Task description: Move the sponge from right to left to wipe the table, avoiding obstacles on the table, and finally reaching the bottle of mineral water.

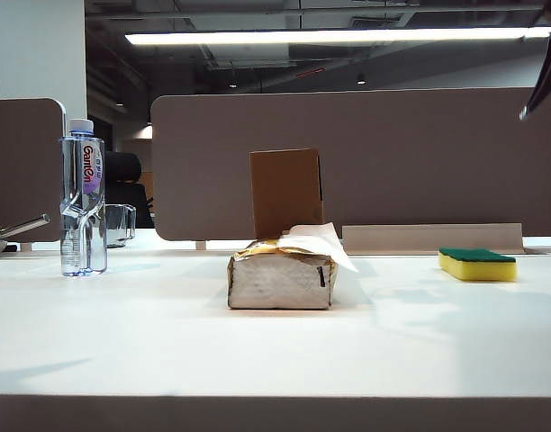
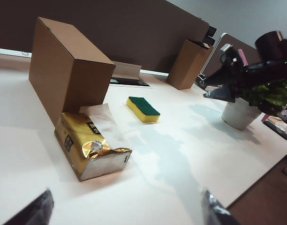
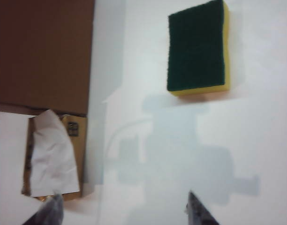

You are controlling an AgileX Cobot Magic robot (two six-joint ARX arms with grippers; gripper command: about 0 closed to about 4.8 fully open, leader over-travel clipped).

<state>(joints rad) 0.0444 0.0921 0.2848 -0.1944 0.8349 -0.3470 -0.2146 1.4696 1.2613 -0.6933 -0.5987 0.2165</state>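
In the exterior view, the white table (image 1: 167, 333) is seen to fill the lower half of the frame. The bottle of mineral water (image 1: 83, 198) is stood upright at the left, with a small clear glass cup (image 1: 119, 224) just behind it. The crumpled tissue box (image 1: 282, 278) is placed at the centre, white paper protruding from it, and a brown cardboard box (image 1: 285, 192) is stood upright directly behind it. The sponge (image 1: 477, 264) is laid green side up at the right, well apart from the tissue box. Only a dark sliver of the right arm (image 1: 544, 76) is seen at the upper right edge. In the left wrist view, the left gripper (image 2: 124, 208) is shown with its fingertips spread wide and nothing between them, held above the table; the gold-topped tissue box (image 2: 89, 150) is seen beside the cardboard box (image 2: 68, 68), the sponge (image 2: 143, 108) beyond them, and a potted plant (image 2: 256, 101) farther off. In the right wrist view, the right gripper (image 3: 122, 211) is shown released and empty, held above the table, with the sponge (image 3: 197, 47) untouched on the bare table.
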